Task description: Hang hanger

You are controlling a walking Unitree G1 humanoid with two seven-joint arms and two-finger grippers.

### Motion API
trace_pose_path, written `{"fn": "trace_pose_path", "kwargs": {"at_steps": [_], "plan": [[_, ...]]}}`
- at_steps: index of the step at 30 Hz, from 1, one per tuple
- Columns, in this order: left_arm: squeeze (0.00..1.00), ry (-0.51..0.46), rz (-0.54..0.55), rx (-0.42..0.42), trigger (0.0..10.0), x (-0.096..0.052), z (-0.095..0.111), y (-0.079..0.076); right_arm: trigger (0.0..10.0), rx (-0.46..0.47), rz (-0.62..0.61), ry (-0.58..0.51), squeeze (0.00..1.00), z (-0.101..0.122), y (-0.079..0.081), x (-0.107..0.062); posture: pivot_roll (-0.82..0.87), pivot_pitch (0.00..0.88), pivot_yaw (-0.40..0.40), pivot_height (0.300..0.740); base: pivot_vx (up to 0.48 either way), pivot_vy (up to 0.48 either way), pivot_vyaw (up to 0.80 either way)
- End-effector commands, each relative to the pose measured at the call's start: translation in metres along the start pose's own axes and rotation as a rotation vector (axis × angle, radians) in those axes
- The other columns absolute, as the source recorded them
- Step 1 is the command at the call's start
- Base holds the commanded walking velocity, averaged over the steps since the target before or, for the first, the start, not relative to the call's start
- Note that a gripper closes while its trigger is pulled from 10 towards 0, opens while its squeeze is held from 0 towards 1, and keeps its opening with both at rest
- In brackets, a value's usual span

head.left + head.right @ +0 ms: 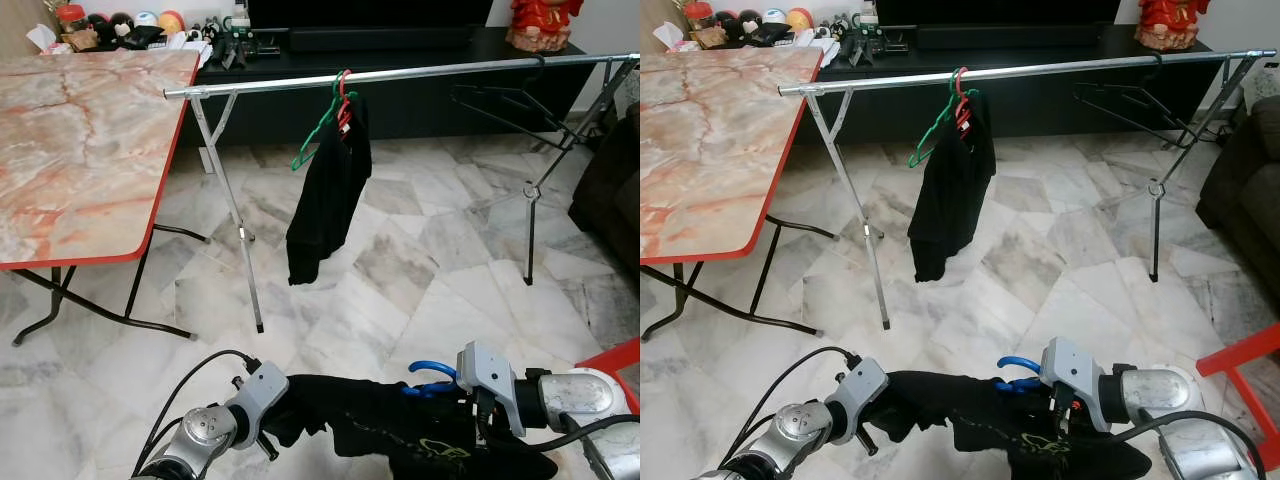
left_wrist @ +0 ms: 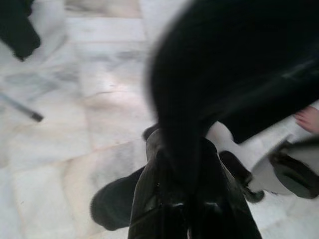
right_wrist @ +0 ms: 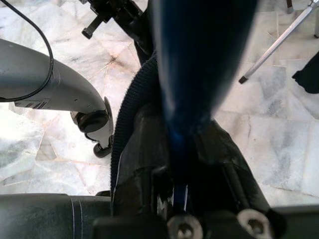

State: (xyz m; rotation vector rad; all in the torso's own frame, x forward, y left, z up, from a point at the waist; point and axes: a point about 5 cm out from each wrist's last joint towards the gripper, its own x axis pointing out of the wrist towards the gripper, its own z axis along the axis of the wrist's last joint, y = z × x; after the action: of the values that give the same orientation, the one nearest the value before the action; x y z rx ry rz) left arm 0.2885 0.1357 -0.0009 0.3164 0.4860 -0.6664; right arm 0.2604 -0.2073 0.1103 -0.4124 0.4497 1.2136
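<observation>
Left eye view: low in frame, the right end effector (image 1: 455,385) clamps the blue hanger (image 1: 428,372), its limp black garment (image 1: 400,425) spreading toward the left end effector (image 1: 275,425), which pinches cloth. Right wrist view: hanger (image 3: 192,74) is stiff and light; hold near its hook.

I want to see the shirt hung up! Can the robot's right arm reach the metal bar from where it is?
Probably not yet. The right gripper holds the blue hanger low down, and the bar stands well ahead across open floor; nothing blocks the way.
</observation>
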Motion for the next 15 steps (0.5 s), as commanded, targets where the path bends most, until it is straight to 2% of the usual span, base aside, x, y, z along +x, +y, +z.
{"fn": "trace_pose_path", "kwargs": {"at_steps": [1,4,6,8,9,10,15], "plan": [[0.00,0.020,0.094,-0.046,0.0,-0.005,-0.007,0.009,10.0,-0.013,-0.015,-0.030,0.00,0.005,-0.001,-0.002,-0.11,0.153,0.009,0.740,0.000,0.000,0.00],[0.00,0.018,0.216,-0.094,0.0,-0.011,-0.008,0.024,10.0,-0.011,-0.056,-0.014,0.00,0.002,-0.006,-0.002,-0.11,0.151,0.010,0.740,0.000,0.000,0.00],[0.00,0.024,0.305,-0.121,0.0,-0.017,-0.010,0.037,10.0,-0.008,-0.136,0.017,0.00,-0.001,-0.014,-0.003,-0.11,0.146,0.011,0.740,0.000,0.000,0.00],[0.00,0.038,0.447,-0.190,0.0,-0.026,-0.014,0.054,10.0,-0.001,-0.209,0.057,0.00,-0.008,-0.022,-0.003,-0.10,0.142,0.009,0.740,0.000,0.000,0.00],[0.00,0.038,0.447,-0.190,0.0,-0.026,-0.014,0.054,10.0,-0.001,-0.209,0.057,0.00,-0.008,-0.022,-0.003,-0.10,0.142,0.009,0.740,0.000,0.000,0.00],[0.00,0.051,0.501,-0.199,0.0,-0.031,-0.017,0.060,10.0,0.013,-0.237,0.069,0.00,-0.010,-0.025,-0.004,-0.10,0.141,0.009,0.740,0.000,0.000,0.00],[0.00,0.057,0.646,-0.280,0.0,-0.043,-0.023,0.074,10.0,0.083,-0.361,0.100,0.00,-0.018,-0.035,-0.003,-0.10,0.139,0.009,0.740,0.000,0.000,0.00]]}}
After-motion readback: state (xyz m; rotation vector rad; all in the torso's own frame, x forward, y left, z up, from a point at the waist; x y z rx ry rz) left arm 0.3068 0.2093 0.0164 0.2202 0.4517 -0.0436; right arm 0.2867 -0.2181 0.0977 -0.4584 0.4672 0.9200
